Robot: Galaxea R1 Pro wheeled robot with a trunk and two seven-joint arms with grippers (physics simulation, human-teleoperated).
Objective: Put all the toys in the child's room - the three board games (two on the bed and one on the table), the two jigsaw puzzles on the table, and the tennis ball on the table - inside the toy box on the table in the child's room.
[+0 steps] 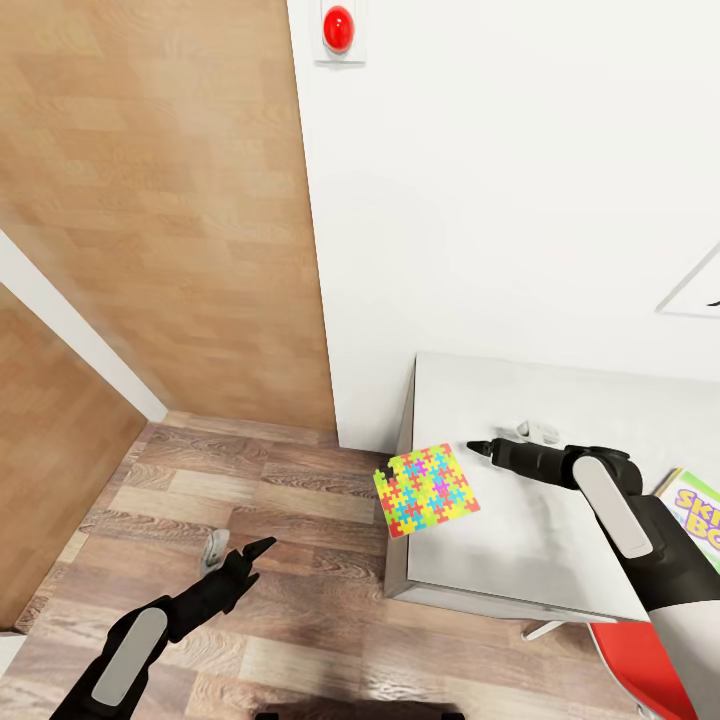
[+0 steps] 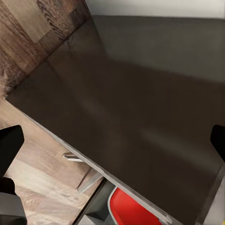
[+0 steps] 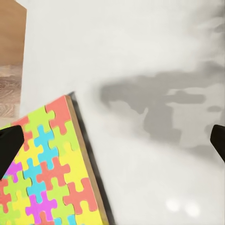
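Head view: table [image 1: 520,540], light grey top, stands against a white wall [image 1: 520,180]. One puzzle [image 1: 427,489] lies at the table's near-left corner, its edge hanging out past the rim over the wood floor [image 1: 250,500]. Multicoloured interlocking pieces, flat.

Right gripper [image 1: 478,446] hovers over the table top just beyond the puzzle, not touching it. In the right wrist view the two black fingertips [image 3: 9,147] sit at opposite edges of the picture, spread wide, nothing between them; the puzzle [image 3: 47,168] shows below and to one side, its thin brown edge visible, with the arm's shadow on the pale top [image 3: 150,70].

Left gripper [image 1: 245,560] hangs low over the floor, well apart from the table. Left wrist view: fingertips [image 2: 10,147] wide apart, empty, looking at a dark grey surface [image 2: 140,108] with a red seat [image 2: 133,211] beneath it.

At the right edge of the head view, a corner of the SKIP-BO box [image 1: 695,515] on the table, partly behind the right arm. Red chair [image 1: 640,665] under the table's near edge. Red round button [image 1: 338,28] high on the wall. Wood-panel door [image 1: 160,200] to the left
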